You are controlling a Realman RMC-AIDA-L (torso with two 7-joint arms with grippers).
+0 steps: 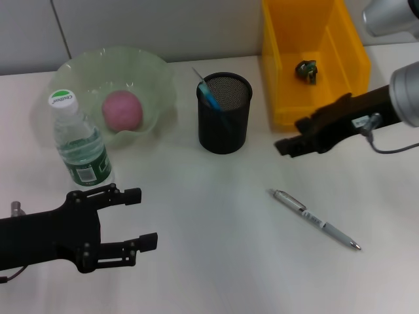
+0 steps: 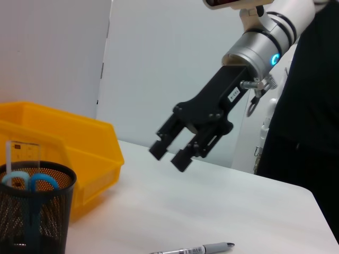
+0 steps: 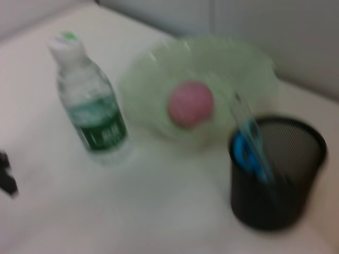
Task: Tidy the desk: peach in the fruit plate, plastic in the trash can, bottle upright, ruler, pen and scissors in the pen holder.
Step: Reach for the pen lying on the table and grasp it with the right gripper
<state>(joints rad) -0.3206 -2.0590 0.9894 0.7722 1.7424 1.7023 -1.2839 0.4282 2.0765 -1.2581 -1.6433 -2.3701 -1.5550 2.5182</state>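
So the right gripper (image 1: 286,145) is hanging above the desk at about 3 o'clock from the pen holder (image 1: 224,112), fingers a little apart with nothing between them, and it sits just in front of the yellow trash can (image 1: 314,59), which fits with the crumpled dark bit of plastic (image 1: 306,70) already lying inside. Down at roughly 5 o'clock from that gripper the pen (image 1: 315,219) lies flat on the bare desk, the only thing not put away, so I'd guess that's the next pick and the gripper is open for it. The pen holder already has the blue-handled scissors (image 2: 29,181) and the clear ruler (image 2: 22,154) standing in it. At 9 o'clock from the holder the peach (image 1: 122,109) sits in the green fruit plate (image 1: 157,73), and the bottle (image 1: 80,145) stands upright just in front. The left gripper (image 1: 145,218) waits at 6 o'clock from the bottle, spread wide, empty, looks parked
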